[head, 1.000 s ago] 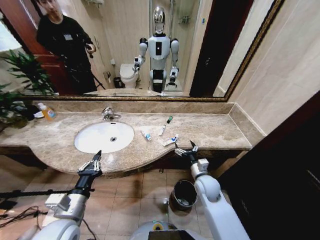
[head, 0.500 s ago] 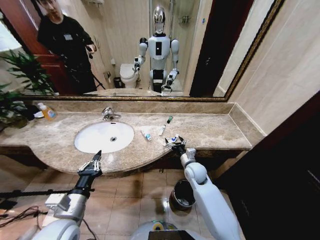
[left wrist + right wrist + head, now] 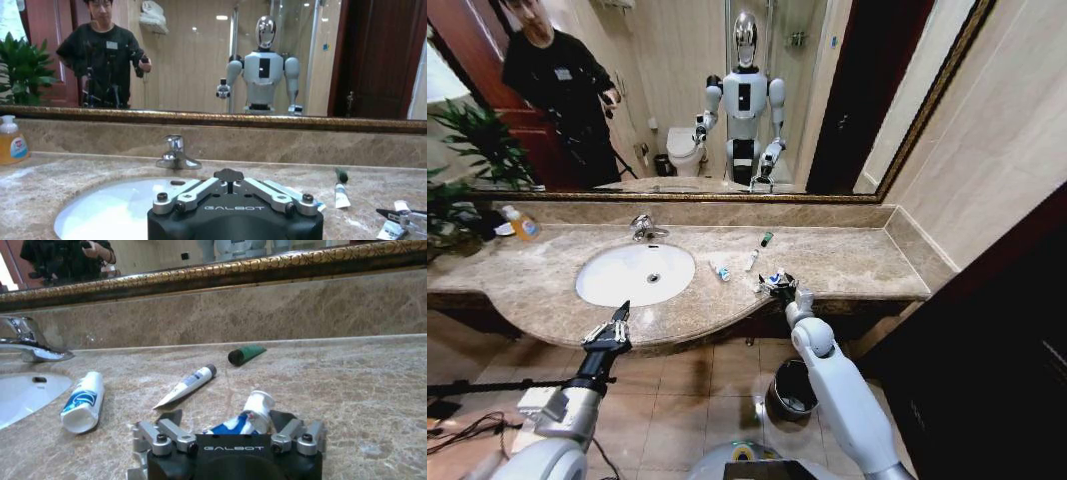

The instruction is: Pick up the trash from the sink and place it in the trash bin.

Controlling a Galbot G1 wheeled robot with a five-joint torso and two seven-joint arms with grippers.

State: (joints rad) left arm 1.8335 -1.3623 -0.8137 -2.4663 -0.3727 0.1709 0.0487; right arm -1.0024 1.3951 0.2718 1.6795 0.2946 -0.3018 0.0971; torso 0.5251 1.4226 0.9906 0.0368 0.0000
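Observation:
The trash lies on the marble counter to the right of the white oval sink (image 3: 617, 285). It is a blue-labelled tube (image 3: 720, 271), a slim white tube (image 3: 751, 260) and a small dark green piece (image 3: 767, 238). A crumpled white-and-blue tube (image 3: 772, 279) lies nearest the counter's front edge. My right gripper (image 3: 778, 284) is low over that tube, open. In the right wrist view the tube (image 3: 257, 407) lies between its fingers. My left gripper (image 3: 610, 322) hangs shut at the counter's front edge, before the sink. The dark trash bin (image 3: 783, 394) stands on the floor under my right arm.
A chrome faucet (image 3: 642, 228) stands behind the basin. A yellow-orange soap bottle (image 3: 522, 224) sits at the far left, by a plant (image 3: 457, 200). A large mirror (image 3: 847, 100) backs the counter. The wall closes the right end.
My right gripper has moved from the counter's front edge inward and leftward, onto the white-and-blue tube. The left arm has not moved.

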